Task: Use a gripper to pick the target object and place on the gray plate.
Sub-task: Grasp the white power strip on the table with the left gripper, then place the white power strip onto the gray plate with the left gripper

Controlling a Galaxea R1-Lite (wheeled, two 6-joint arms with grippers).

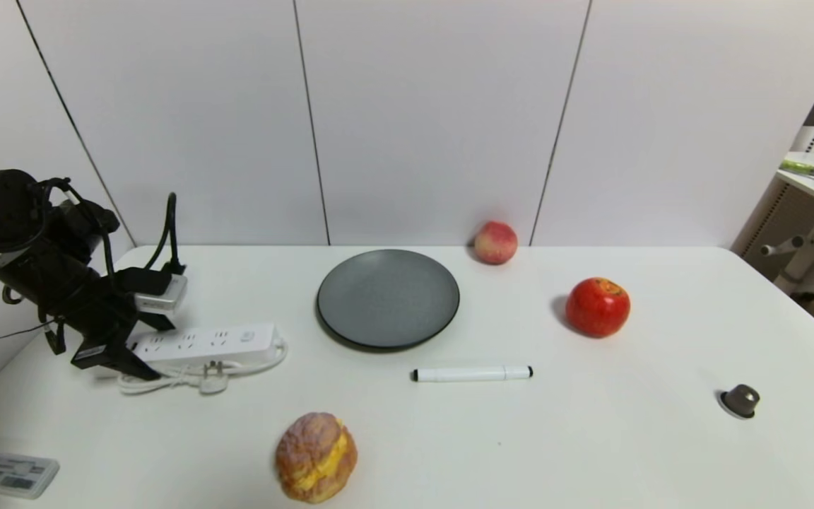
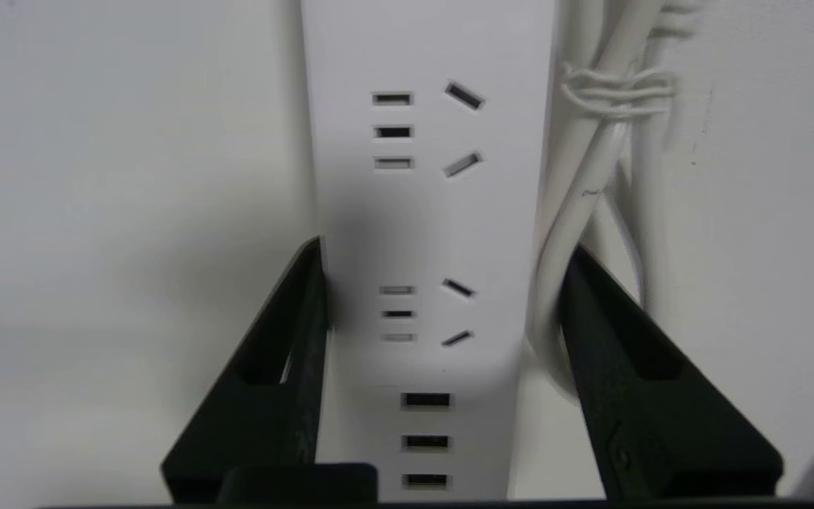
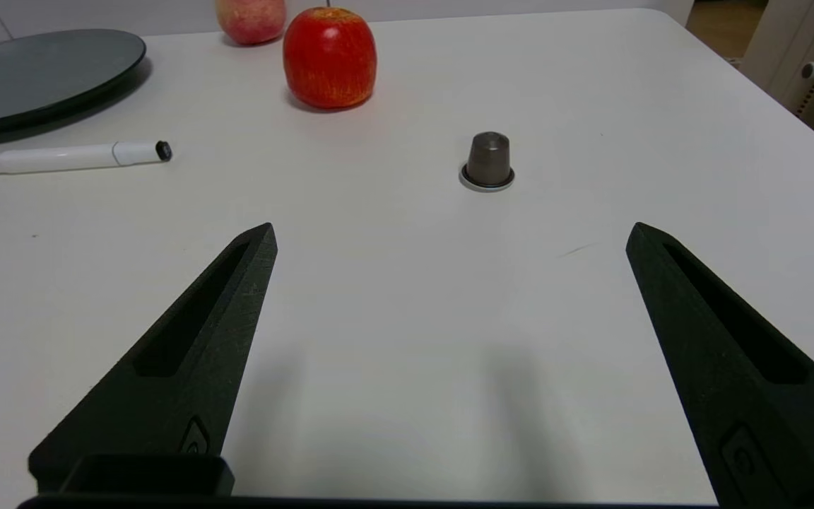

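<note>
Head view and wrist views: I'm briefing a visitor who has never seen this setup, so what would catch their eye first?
First, the left gripper at the table's left edge, its fingers straddling the white power strip and closing on it. Next, the empty gray plate at the centre back, with the bright red apple to its right. The right gripper hangs open over bare table near a small capsule.

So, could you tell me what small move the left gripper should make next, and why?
Probably keep closing the fingers. The left gripper is closing and straddles the power strip near its end, one finger against its edge, the other beside the cord. The strip lies on the table, not on the gray plate. The right gripper is open over bare table.
</note>
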